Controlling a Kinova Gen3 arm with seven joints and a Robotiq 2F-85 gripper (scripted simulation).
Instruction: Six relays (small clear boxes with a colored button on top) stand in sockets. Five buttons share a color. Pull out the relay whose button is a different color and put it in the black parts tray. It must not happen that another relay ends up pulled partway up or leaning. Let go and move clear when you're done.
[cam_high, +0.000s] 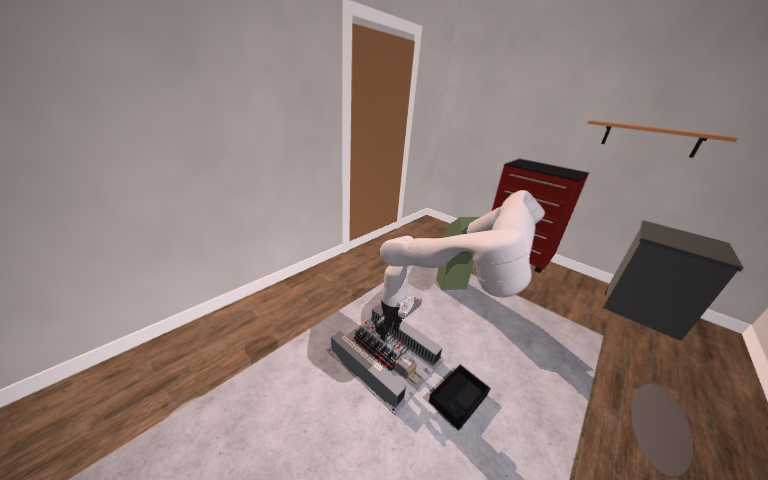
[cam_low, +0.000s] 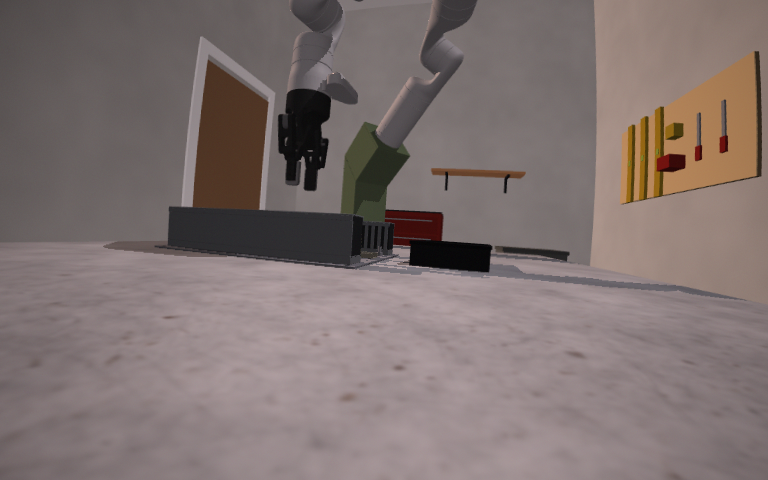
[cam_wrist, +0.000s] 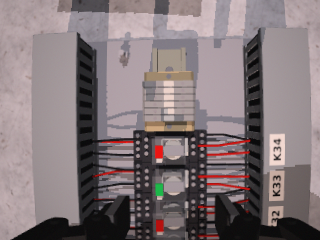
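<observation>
The relay with the green button (cam_wrist: 173, 185) stands in its socket in the row, at the label K33 (cam_wrist: 277, 185). On one side of it is a relay with a red button (cam_wrist: 174, 149), beside the label K34 (cam_wrist: 277, 149); on its other side is another relay with a red button (cam_wrist: 173, 220), partly cut off by the edge of the wrist view. Black and red wires run from both sides of the sockets toward two slotted grey wire ducts (cam_wrist: 56, 130) (cam_wrist: 286, 105), which flank the row. Past the K34 relay, in line with the row, sits a block of grey terminals (cam_wrist: 169, 100) with tan end pieces.

The gripper (cam_high: 388, 332) (cam_low: 301, 185) (cam_wrist: 172, 209) points down above the relay row, its fingers partly open, with a gap between them and nothing held. In the exterior view its fingertips are above the top of the near duct, apart from it. The white arm (cam_high: 441, 251) (cam_low: 404, 110) reaches over from a green pedestal (cam_high: 453, 277) (cam_low: 362, 192) behind the ducts.

The black tray (cam_high: 444, 416) (cam_low: 450, 256) lies on the pale grey table top (cam_high: 271, 430) (cam_low: 385, 362), near the terminal end of the panel and apart from it. Behind the arm stands a red drawer cabinet (cam_high: 557, 206) (cam_low: 416, 227).
</observation>
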